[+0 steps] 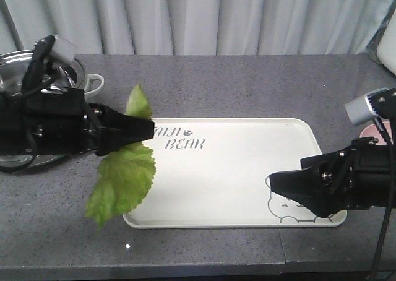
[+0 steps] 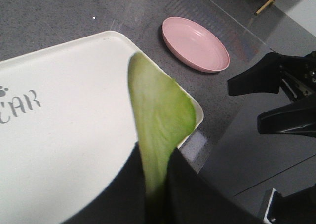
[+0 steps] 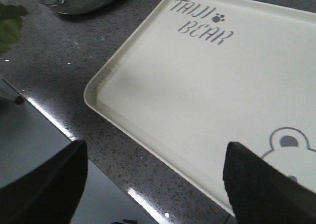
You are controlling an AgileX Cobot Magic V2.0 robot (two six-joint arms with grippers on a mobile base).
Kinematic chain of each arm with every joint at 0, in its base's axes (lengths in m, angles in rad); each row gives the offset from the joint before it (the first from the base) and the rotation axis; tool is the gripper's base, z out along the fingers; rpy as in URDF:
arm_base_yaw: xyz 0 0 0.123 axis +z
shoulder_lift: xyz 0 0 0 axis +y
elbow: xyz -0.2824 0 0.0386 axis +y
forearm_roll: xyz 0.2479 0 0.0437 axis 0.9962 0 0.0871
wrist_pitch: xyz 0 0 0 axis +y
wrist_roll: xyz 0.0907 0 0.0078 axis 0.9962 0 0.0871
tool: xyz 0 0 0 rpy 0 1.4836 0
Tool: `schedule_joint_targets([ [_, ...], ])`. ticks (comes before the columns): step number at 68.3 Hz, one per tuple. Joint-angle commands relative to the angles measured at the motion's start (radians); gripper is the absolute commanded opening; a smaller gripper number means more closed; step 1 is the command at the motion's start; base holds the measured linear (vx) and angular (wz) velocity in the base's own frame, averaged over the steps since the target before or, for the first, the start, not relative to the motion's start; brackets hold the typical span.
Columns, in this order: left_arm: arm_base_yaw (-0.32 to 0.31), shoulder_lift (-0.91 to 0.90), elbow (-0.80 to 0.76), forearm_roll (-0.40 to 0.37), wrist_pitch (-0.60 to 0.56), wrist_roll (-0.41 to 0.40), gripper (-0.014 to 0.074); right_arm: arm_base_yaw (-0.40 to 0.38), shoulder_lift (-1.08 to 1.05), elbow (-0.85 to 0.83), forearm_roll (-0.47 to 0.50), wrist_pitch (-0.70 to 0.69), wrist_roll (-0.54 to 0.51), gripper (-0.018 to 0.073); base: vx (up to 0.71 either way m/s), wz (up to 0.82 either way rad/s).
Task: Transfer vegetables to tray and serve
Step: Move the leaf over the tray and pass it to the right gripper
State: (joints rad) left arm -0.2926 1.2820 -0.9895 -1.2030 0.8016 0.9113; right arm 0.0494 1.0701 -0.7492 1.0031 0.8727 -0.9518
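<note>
My left gripper (image 1: pixel 148 130) is shut on a light-green lettuce leaf (image 1: pixel 125 176), one of the vegetables, which hangs from the jaws over the left end of the cream-white tray (image 1: pixel 247 169). Part of the leaf sticks up above the jaws. In the left wrist view the leaf (image 2: pixel 160 125) runs out from between the fingers (image 2: pixel 197 194) across the tray (image 2: pixel 64 145). My right gripper (image 1: pixel 275 183) stands open at the tray's front right corner, by the bear drawing. In the right wrist view its fingers (image 3: pixel 261 184) straddle the near rim of the tray (image 3: pixel 148 100), nothing between them.
A metal pot (image 1: pixel 25 70) and a white bowl (image 1: pixel 93 82) stand at the back left behind my left arm. A round pink plate (image 2: pixel 196 44) lies on the grey counter right of the tray. The counter's front edge (image 1: pixel 185 272) runs close below the tray.
</note>
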Motion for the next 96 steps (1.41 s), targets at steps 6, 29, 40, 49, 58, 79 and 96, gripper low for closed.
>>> schedule_joint_targets([
  [6, -0.090, 0.032, -0.026, -0.117, -0.079, 0.034, -0.0008, 0.054, 0.034, -0.032, 0.177, 0.014, -0.125, 0.0510, 0.00, 0.00],
  [29, -0.115, 0.051, -0.026, -0.141, -0.082, 0.038, -0.0008, 0.348, 0.223, -0.181, 0.257, -0.047, -0.126, 0.0508, 0.00, 0.00],
  [40, -0.115, 0.051, -0.026, -0.142, -0.085, 0.038, -0.0008, 0.430, 0.313, -0.227, 0.325, -0.077, -0.163, 0.0508, 0.00, 0.00],
  [49, -0.115, 0.051, -0.026, -0.142, -0.088, 0.037, -0.0008, 0.477, 0.364, -0.233, 0.408, -0.121, -0.237, 0.0501, 0.00, 0.00],
  [58, -0.115, 0.051, -0.026, -0.142, -0.089, 0.037, -0.0008, 0.499, 0.397, -0.233, 0.490, -0.133, -0.311, 0.0454, 0.00, 0.00],
  [79, -0.115, 0.051, -0.026, -0.142, -0.105, 0.037, 0.0011, 0.499, 0.402, -0.233, 0.525, -0.124, -0.363, 0.0147, 0.00, 0.00],
  [96, -0.114, 0.051, -0.026, -0.142, -0.113, 0.037, 0.0231, 0.499, 0.402, -0.233, 0.506, -0.124, -0.365, -0.0012, 0.00, 0.00],
])
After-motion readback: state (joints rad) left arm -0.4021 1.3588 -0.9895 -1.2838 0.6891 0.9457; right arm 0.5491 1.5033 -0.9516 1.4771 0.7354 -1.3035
